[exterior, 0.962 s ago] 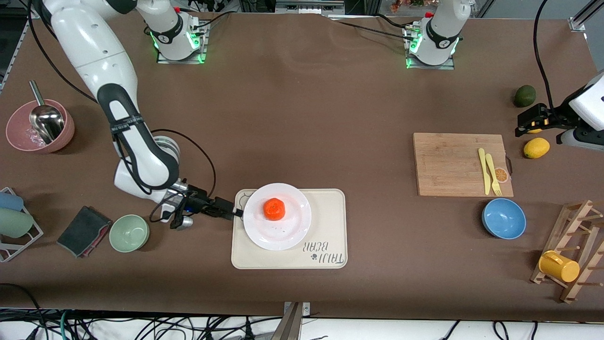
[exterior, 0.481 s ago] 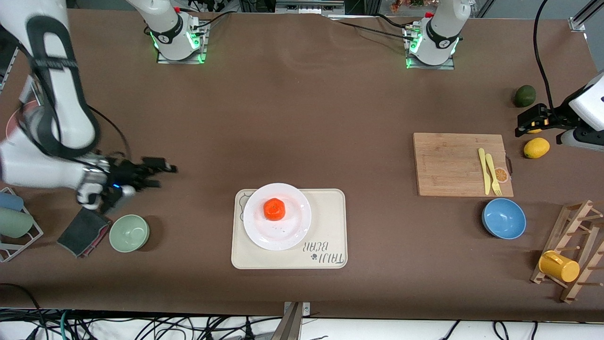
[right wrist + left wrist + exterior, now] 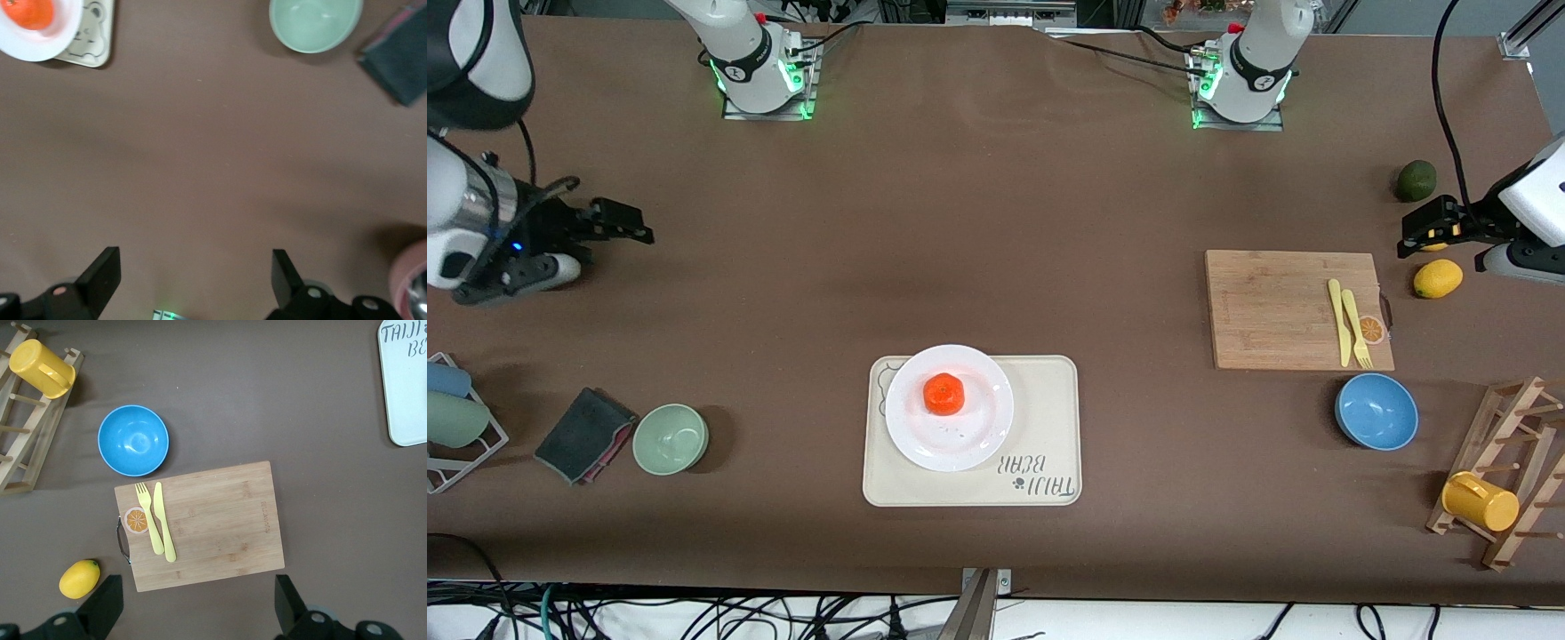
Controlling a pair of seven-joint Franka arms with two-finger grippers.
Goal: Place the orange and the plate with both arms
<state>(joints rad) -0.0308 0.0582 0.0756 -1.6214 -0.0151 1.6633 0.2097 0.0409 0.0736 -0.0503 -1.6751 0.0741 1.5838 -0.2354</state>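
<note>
The orange (image 3: 943, 394) lies on the white plate (image 3: 983, 436), which rests on the cream bear-print tray (image 3: 1049, 427) near the front camera's side of the table. Both show at the edge of the right wrist view: orange (image 3: 28, 12), plate (image 3: 47, 41). My right gripper (image 3: 624, 222) is open and empty, up over bare table at the right arm's end. My left gripper (image 3: 1421, 233) is open and empty, over the table at the left arm's end, beside a lemon (image 3: 1437, 278).
A bamboo cutting board (image 3: 1280, 311) carries a yellow knife and fork (image 3: 1350, 323). A blue bowl (image 3: 1376, 412), mug rack (image 3: 1503, 480) and avocado (image 3: 1415, 180) lie toward the left arm's end. A green bowl (image 3: 671, 438), dark cloth (image 3: 583, 436) and cup rack (image 3: 454, 427) lie toward the right arm's end.
My right gripper has let go beside the plate on the tray, lifted and swung away toward the right arm's end of the table. The left arm, plate and orange have not moved.
</note>
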